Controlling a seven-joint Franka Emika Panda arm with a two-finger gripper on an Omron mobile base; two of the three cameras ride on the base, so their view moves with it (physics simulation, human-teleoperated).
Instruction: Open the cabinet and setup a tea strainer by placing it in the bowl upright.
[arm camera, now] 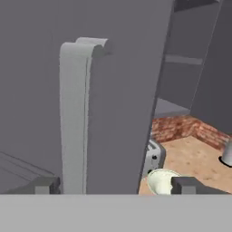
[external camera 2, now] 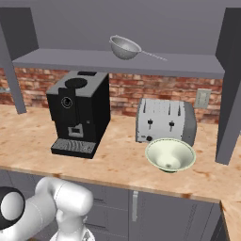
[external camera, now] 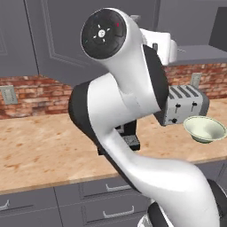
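Hand [arm camera: 115,186] spread open astride the cabinet [arm camera: 113,90] door's silver handle [arm camera: 72,118], fingers clear of it.

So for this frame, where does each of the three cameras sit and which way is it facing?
Left base view: behind the arm on its left, looking forward over the pale stone counter; the white arm blocks the middle.
Right base view: behind on the right, facing the open dark grey wall cabinet holding the small grey mesh tea strainer; arm links at lower left.
Hand view: on the hand, close to the silver bar handle; the open gripper at the bottom.
Shared: silver toaster and pale greenish-white bowl.
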